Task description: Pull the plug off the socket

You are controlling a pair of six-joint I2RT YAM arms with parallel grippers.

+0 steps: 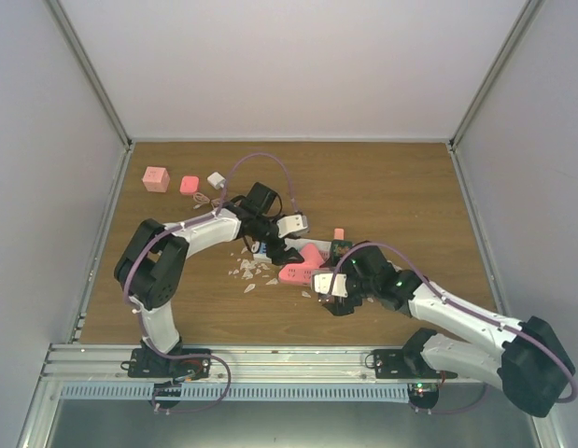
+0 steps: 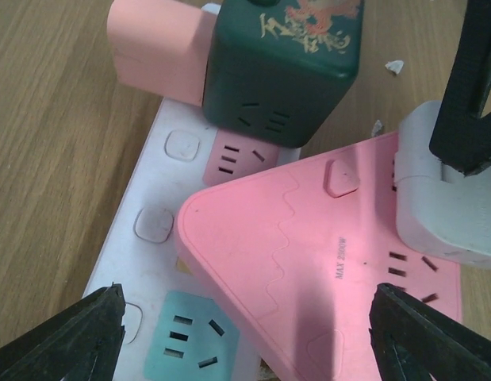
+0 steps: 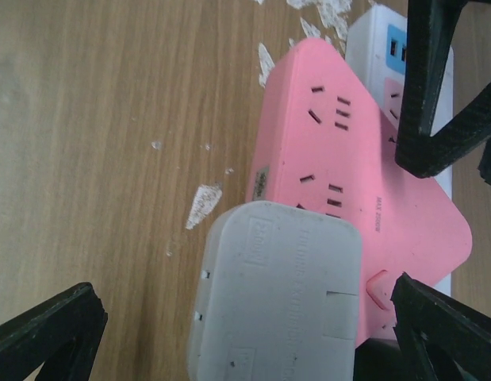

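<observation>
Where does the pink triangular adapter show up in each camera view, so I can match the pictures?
Top external: pink triangular adapter mid-picture, slightly below centre.
Left wrist: it fills the lower right, lying over the strip.
Right wrist: right of centre, upper half.
Shared landmark: the white power strip beneath it.

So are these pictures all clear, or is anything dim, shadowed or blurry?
Top external view: soft even light, no glare, everything small. Left wrist view: sharp, with a shadow across the pink adapter over the white socket. Right wrist view: the grey plug near the lens looks slightly soft, the table crisp.
</observation>
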